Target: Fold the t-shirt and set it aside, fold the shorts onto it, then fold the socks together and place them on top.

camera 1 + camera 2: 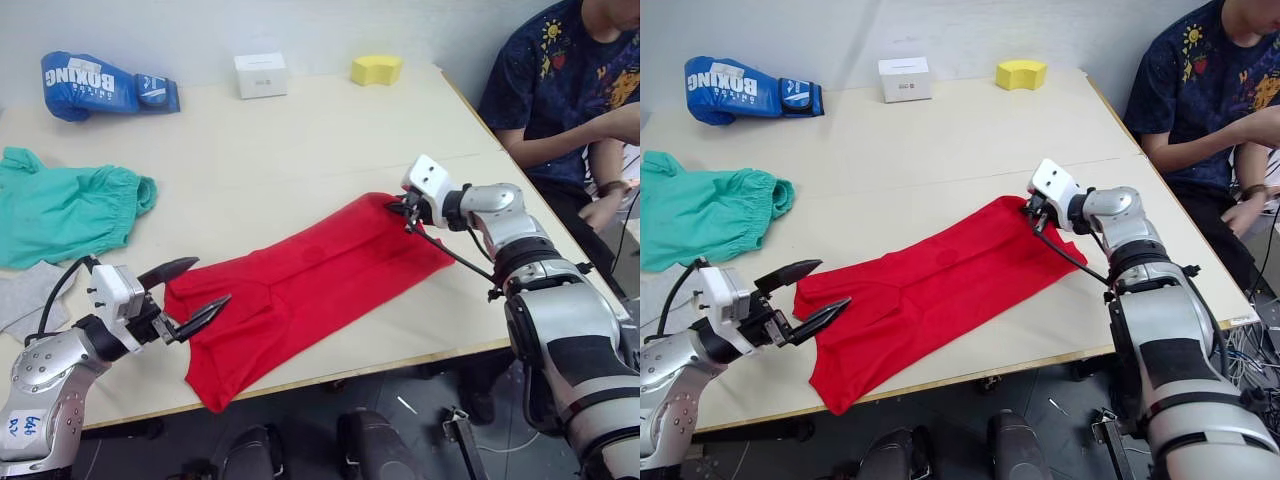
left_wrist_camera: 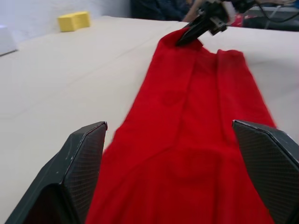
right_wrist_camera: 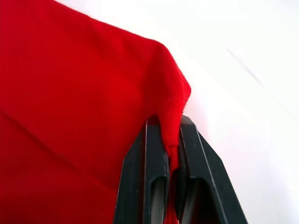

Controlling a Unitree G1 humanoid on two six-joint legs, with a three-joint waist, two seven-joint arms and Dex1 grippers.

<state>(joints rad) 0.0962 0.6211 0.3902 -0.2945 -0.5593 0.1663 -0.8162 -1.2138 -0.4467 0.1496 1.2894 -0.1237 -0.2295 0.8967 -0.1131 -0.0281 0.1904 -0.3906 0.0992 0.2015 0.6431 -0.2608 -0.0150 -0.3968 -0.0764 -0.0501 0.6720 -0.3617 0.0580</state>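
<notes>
Your right gripper (image 3: pixel 172 154) pinched the t-shirt (image 1: pixel 310 285), your left gripper (image 1: pixel 192 295) was spread, so pulling could drag it off the bench (image 1: pixel 300 150) edge.

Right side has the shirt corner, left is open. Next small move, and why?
Probably ease the left gripper forward and close it on the t-shirt near end. Its fingers gape just short of that end, while the right gripper is shut on the far corner, so both ends can be lifted to fold.

Red t-shirt (image 1: pixel 310 290) in a long folded strip – teal shorts (image 1: pixel 60 210) bunched beside grey socks (image 1: pixel 25 295).
</notes>
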